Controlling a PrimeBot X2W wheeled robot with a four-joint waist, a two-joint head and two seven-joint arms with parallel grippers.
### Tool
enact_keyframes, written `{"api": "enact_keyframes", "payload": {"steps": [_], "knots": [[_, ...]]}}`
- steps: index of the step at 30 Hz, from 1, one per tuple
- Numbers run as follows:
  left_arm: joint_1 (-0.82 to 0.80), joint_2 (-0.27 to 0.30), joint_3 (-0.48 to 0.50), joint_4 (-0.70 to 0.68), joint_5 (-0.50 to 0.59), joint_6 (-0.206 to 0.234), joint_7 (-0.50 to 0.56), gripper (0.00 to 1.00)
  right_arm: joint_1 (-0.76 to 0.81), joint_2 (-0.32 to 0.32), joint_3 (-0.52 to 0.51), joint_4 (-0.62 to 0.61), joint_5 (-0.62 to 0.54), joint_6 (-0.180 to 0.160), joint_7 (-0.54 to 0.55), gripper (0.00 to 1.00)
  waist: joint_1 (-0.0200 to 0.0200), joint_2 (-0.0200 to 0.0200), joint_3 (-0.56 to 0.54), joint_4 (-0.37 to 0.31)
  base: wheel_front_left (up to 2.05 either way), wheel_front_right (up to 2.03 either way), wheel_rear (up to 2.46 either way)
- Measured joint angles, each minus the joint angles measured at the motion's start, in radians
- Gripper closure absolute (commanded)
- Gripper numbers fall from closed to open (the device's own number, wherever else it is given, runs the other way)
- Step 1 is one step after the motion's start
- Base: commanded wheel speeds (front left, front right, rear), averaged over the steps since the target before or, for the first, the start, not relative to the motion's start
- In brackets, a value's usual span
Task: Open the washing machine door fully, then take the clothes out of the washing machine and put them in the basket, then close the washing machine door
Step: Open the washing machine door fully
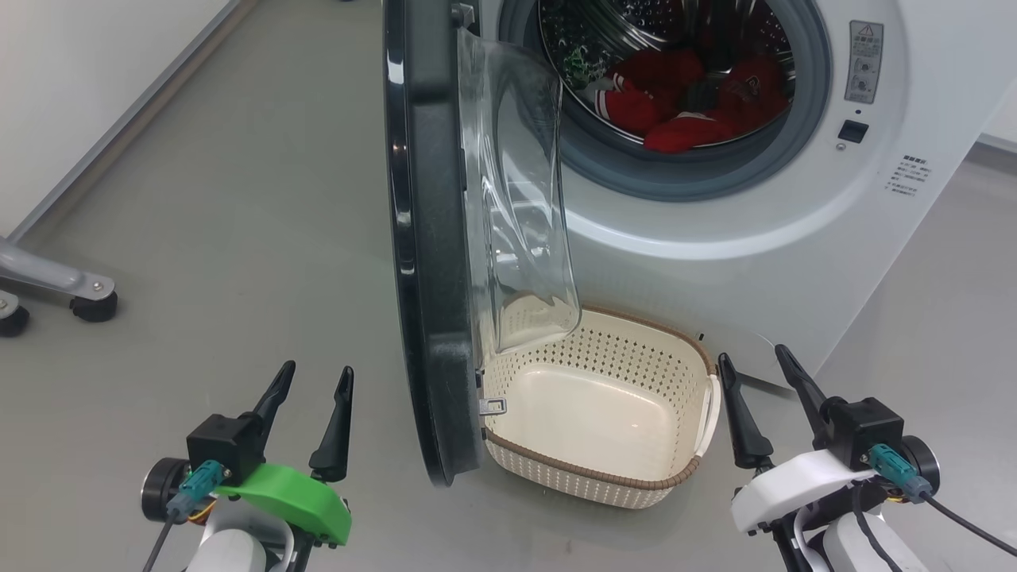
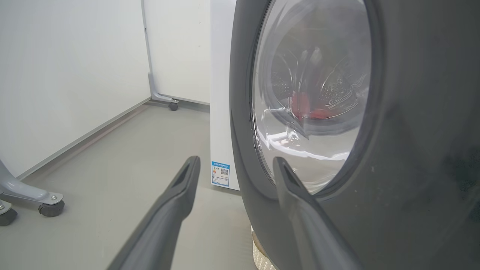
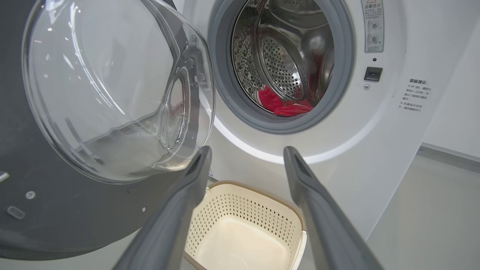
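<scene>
Nearest me: left gripper (image 1: 317, 369) and right gripper (image 1: 752, 355), fingers spread, nothing held. Cream basket (image 1: 592, 477): empty, between them, beside the swung-out washing machine door (image 1: 433, 238). Red clothes (image 1: 683, 107): heaped in the drum (image 1: 636, 24). I judge them soft and light; I'd pinch a raised fold.

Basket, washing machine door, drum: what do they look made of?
Basket: looks like moulded plastic, cream, slight sheen, punched holes; brown rim looks woven, may be moulded too.
Washing machine door: clear bowl, glass or clear plastic, can't tell; glossy dark frame, likely plastic.
Drum: bright metal, probably stainless steel, mirror reflections, perforated.
</scene>
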Motion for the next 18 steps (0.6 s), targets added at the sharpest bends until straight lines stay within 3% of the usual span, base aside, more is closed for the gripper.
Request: {"api": "enact_keyframes", "payload": {"steps": [6,9,10,11,12,18], "knots": [[0.001,0.0,0.0,0.004,0.0,0.0,0.0,0.0,0.0,0.007,-0.016,0.006,-0.013,0.01,0.0,0.0,0.0,0.0,-0.001,0.001,0.0,0.0,0.0],[0.002,0.0,0.0,0.007,0.0,0.0,0.0,0.19,0.0,0.011,-0.02,0.008,-0.019,0.019,0.0,0.0,0.0,0.0,-0.002,0.002,0.0,0.0,0.0],[0.002,0.0,0.0,0.007,0.0,0.0,0.0,0.48,0.0,0.011,-0.02,0.008,-0.019,0.019,0.0,0.0,0.0,0.0,-0.002,0.002,0.0,0.0,0.0],[0.002,0.0,-0.001,0.008,0.0,0.0,0.0,0.67,0.001,0.012,-0.021,0.01,-0.021,0.021,0.0,0.0,0.0,0.0,-0.003,0.002,0.0,0.0,0.0],[0.002,0.0,-0.001,0.009,0.0,0.0,0.0,1.0,0.001,0.013,-0.023,0.01,-0.022,0.021,0.0,0.0,0.0,0.0,-0.003,0.003,0.0,0.0,0.0],[0.01,0.0,-0.002,0.011,0.002,0.0,0.0,1.0,0.005,0.021,-0.04,0.017,-0.026,0.036,0.0,0.0,0.0,0.0,-0.008,0.005,0.0,0.0,0.0]]}}
